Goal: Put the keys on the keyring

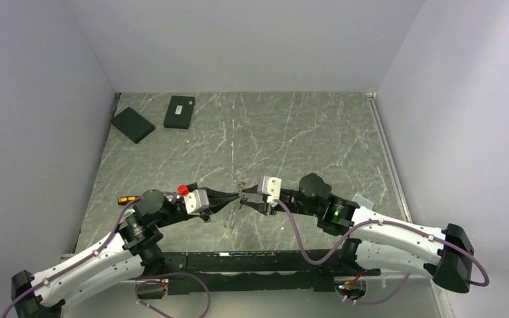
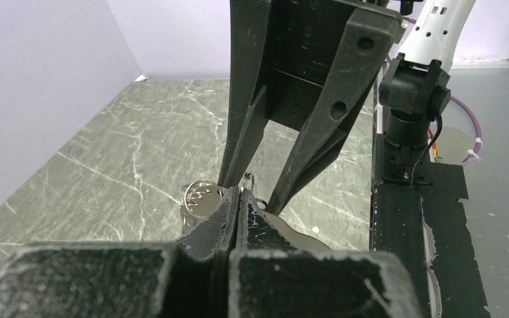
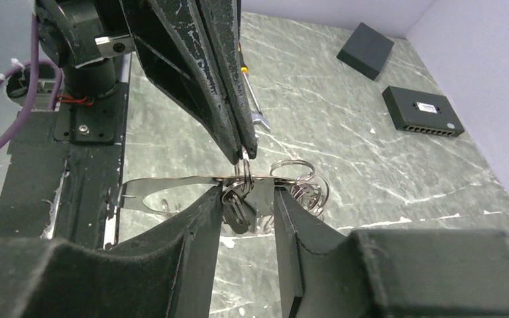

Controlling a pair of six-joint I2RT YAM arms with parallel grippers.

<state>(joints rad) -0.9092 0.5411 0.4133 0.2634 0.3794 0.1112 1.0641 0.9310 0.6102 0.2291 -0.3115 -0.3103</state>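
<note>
Two black boxes lie near the far left corner of the table [image 1: 291, 139]: a plain box [image 1: 132, 124] set at an angle close to the left wall, and a flatter box [image 1: 179, 111] just beside it with a white label on top and a row of small openings along one edge. Both are shut, so nothing inside them can be seen. The two arms meet tip to tip over the middle of the table, closer to its near edge. The left gripper [image 2: 239, 197] has its fingers pressed together, nipping the keyring [image 3: 245, 161], a small wire loop that stands up between their tips. The keys [image 3: 237, 207] hang from it as a dark flat bunch, just below the loop and in the gap of the right gripper [image 3: 246, 189]. That gripper's fingers stand apart on either side of the bunch, and it cannot be told whether the pads press on the metal. A tangle of further wire rings [image 3: 301, 182] sits right next to the keys, and a flat silver bar [image 3: 166, 187] runs crosswise at the fingertips. A wrench [image 3: 258, 118] lies on the table behind them. The tabletop is dark grey-green stone pattern with white veins. Pale lilac-grey walls [image 1: 238, 40] close it in on three sides, and black tape [image 2: 424, 225] covers the base plate along the near edge.
</note>
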